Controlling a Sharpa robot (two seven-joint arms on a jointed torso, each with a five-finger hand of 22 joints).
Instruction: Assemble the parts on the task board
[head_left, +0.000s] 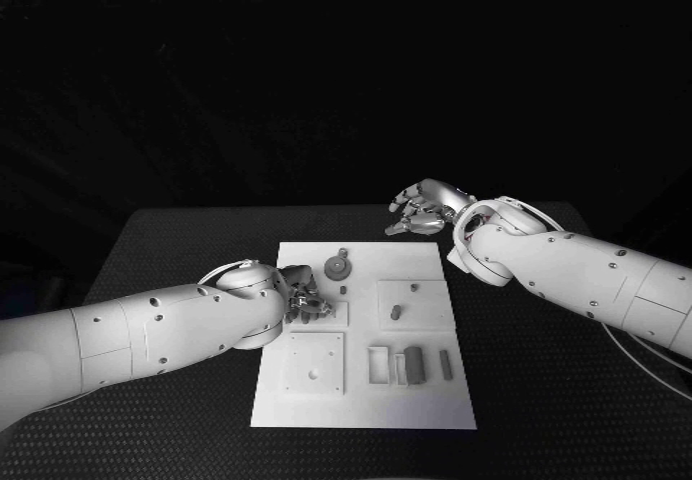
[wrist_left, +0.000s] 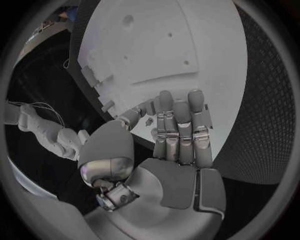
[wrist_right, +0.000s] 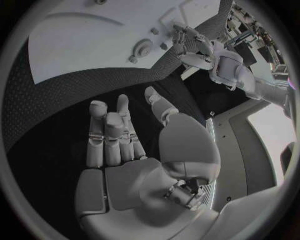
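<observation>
Two hands work over the white task board (head_left: 361, 400), which lies in the middle of the dark surface (head_left: 173, 240). The left hand (head_left: 306, 297) is low over the board's left side, its fingers (wrist_left: 178, 115) curled and close together above the plate; whether a small part is pinched at their tips cannot be told, since the head view hides the fingertips behind the wrist. Just beyond these fingers lies a round grey part (head_left: 336, 267), with a small peg (head_left: 414, 288) and a short bar (head_left: 395, 313) on a raised square block beside them. Nearer the robot than the fingers sit a second square block (head_left: 313, 362) and a row of open rectangular trays, a grey cylinder and a thin bar. The right hand (head_left: 423, 213) hovers off the board's far edge, well apart from every part, its fingers (wrist_right: 106, 135) loosely curved and released, grasping nothing. The step in hand appears to be an early one: most parts lie loose, and the left fingers seem to be settling on or near a part beside the round piece. The next move probably calls for a fine pinch and a careful, aligned placement.
</observation>
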